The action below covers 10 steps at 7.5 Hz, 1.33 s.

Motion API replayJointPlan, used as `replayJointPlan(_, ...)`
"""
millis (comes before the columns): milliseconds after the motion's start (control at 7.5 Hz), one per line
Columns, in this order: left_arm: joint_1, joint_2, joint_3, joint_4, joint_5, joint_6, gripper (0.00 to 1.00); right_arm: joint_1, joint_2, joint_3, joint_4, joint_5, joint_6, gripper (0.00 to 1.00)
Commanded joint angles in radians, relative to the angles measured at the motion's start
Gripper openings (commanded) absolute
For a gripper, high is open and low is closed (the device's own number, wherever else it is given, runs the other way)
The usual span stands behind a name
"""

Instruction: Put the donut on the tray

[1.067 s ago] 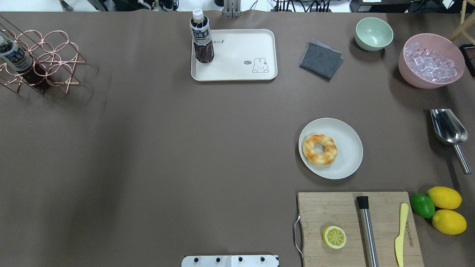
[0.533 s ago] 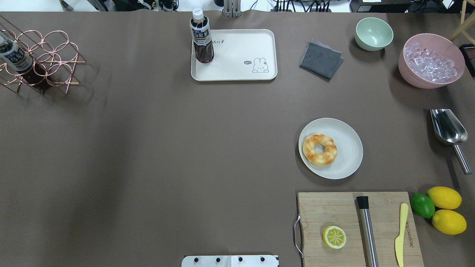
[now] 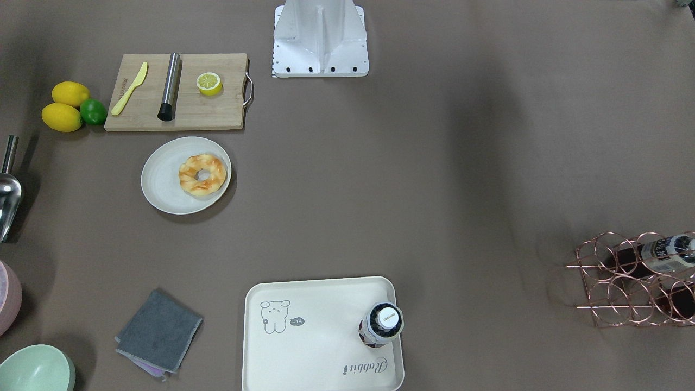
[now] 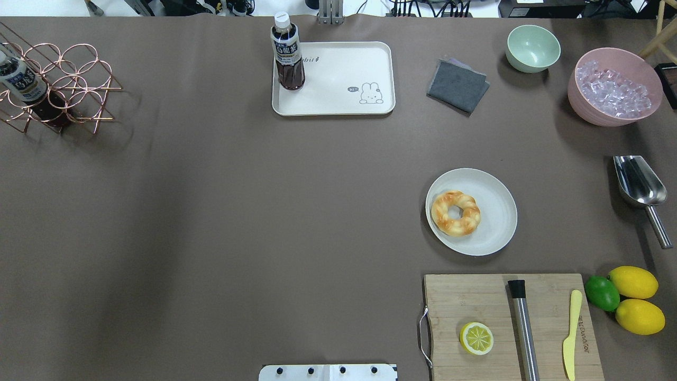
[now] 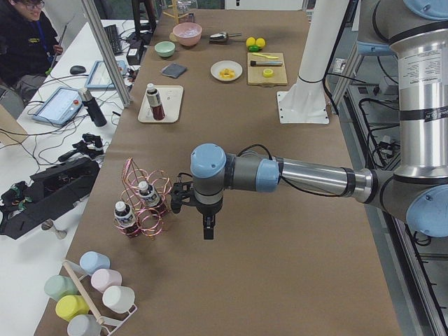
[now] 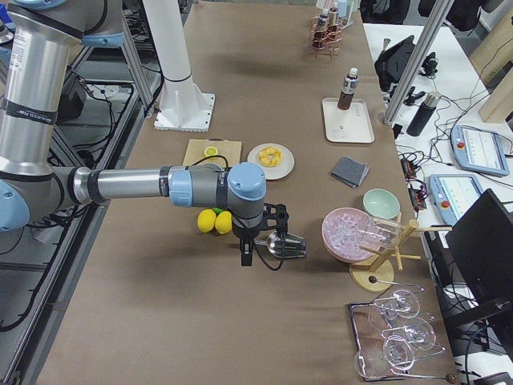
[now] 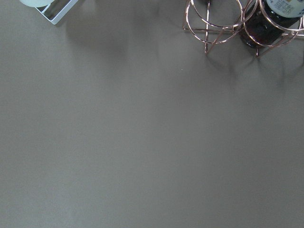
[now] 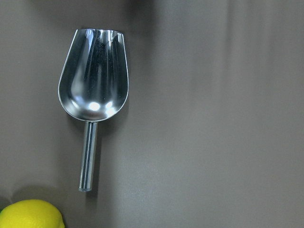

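Observation:
The donut lies on the left half of a round white plate at the table's right middle; it also shows in the front view. The cream tray with the rabbit drawing sits at the far middle, with a dark drink bottle standing in its left corner. My left gripper hangs over the table beside the copper rack, far from the donut. My right gripper hangs near the metal scoop. I cannot tell whether either is open or shut.
A cutting board holds a halved lemon, a steel rod and a yellow knife. Lemons and a lime lie to its right. A scoop, pink ice bowl, green bowl, grey cloth and copper bottle rack stand around.

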Motion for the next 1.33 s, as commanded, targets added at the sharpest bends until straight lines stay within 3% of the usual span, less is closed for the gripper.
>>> replayJointPlan(0, 0.0, -0.001, 0.001, 0.0, 0.0, -0.002, 0.98, -0.007, 0.004, 0.003, 0.002, -0.041, 0.0, 1.0)
replayJointPlan(400, 0.002, -0.006, 0.007, 0.0, 0.0, 0.0, 0.98, -0.044, 0.007, 0.047, 0.002, -0.02, 0.006, 0.99)
replayJointPlan(800, 0.001, -0.003, 0.007, 0.0, -0.005, -0.002, 0.98, -0.262, 0.052, 0.155, 0.058, 0.02, 0.318, 0.98)
replayJointPlan(1067, 0.003, -0.012, 0.02, 0.0, -0.005, 0.0, 0.98, -0.469, 0.069, 0.114, 0.366, 0.008, 0.63, 0.98)
replayJointPlan(1200, 0.003, -0.013, 0.021, 0.0, -0.006, 0.0, 0.98, -0.543, 0.148, 0.036, 0.494, -0.008, 0.79, 0.98)
